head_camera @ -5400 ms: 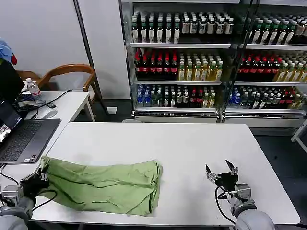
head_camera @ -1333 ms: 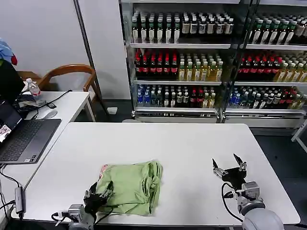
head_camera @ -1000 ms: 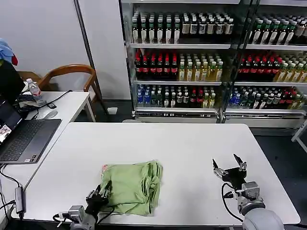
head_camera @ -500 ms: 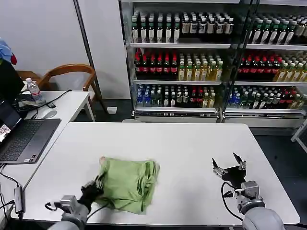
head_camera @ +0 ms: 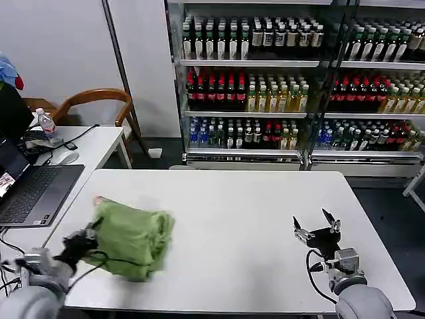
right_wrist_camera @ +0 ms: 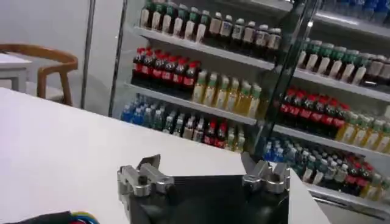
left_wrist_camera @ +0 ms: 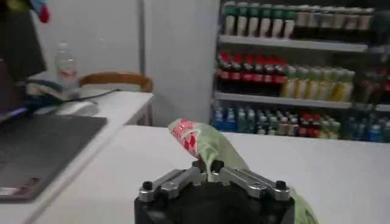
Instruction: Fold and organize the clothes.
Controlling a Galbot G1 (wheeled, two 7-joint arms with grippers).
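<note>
white table (head_camera: pixel 232 212), left end effector (left_wrist_camera: pixel 208 168) clamping green polo shirt (head_camera: pixel 133 236), right end effector (head_camera: pixel 317 224) spread, drink shelves (head_camera: pixel 292 86) behind

Laptop (head_camera: pixel 33 193) on side desk, bottle shelves (head_camera: pixel 292 86) behind

- The polo shirt (head_camera: pixel 133 238) is bunched and motion-blurred in the head view; its collar and buttons cannot be made out.
- The left gripper (head_camera: pixel 81 243) is smeared too, its fingers hard to separate from the cloth.
- In the left wrist view, the shirt (left_wrist_camera: pixel 204 146) runs down behind the left gripper (left_wrist_camera: pixel 209 176) body, its lower part hidden.
- The laptop (head_camera: pixel 30 193) is cut off by the picture's edge.
- The bottles' (head_camera: pixel 265 94) labels are too small to read.
</note>
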